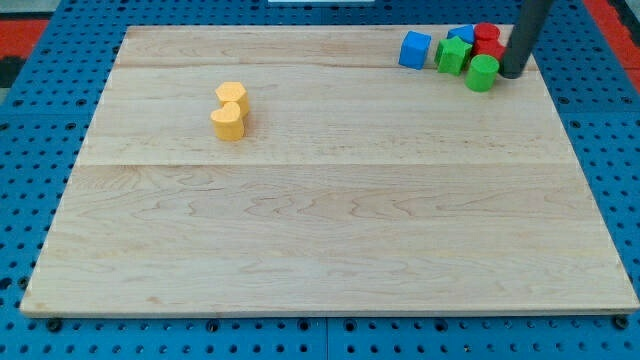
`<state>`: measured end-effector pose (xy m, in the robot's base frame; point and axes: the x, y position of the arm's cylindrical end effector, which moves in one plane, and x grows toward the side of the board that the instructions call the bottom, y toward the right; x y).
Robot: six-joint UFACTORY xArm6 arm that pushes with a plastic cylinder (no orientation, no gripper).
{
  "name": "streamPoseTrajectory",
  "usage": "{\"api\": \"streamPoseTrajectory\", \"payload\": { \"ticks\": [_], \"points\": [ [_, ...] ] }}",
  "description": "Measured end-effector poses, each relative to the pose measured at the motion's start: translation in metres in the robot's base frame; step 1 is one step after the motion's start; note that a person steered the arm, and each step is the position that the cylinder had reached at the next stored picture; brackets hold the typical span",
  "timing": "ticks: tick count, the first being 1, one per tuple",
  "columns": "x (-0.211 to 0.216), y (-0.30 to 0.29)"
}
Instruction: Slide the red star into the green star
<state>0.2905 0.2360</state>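
Wooden board [330, 220] with two yellow blocks at the view's left and a block cluster at the top right.

Left to right: the upper yellow block [231, 95] touches the lower yellow block [228, 122]. A blue cube [414, 49] stands alone. Next come the green star [452, 55], a second blue block [462, 35] behind it, a green cylinder [482, 73], and the red star [490, 47] under a red block [486, 33], tightly packed. The rod has no claw; its tip [511, 74] sits just right of the green cylinder, below the red star.
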Motion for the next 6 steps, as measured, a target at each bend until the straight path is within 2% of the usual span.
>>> {"api": "streamPoseTrajectory", "payload": {
  "ticks": [1, 2, 4, 5, 6],
  "points": [
    [0.000, -0.036],
    [0.000, -0.043],
    [0.000, 0.014],
    [-0.020, 0.018],
    [-0.016, 0.009]
  ]
}}
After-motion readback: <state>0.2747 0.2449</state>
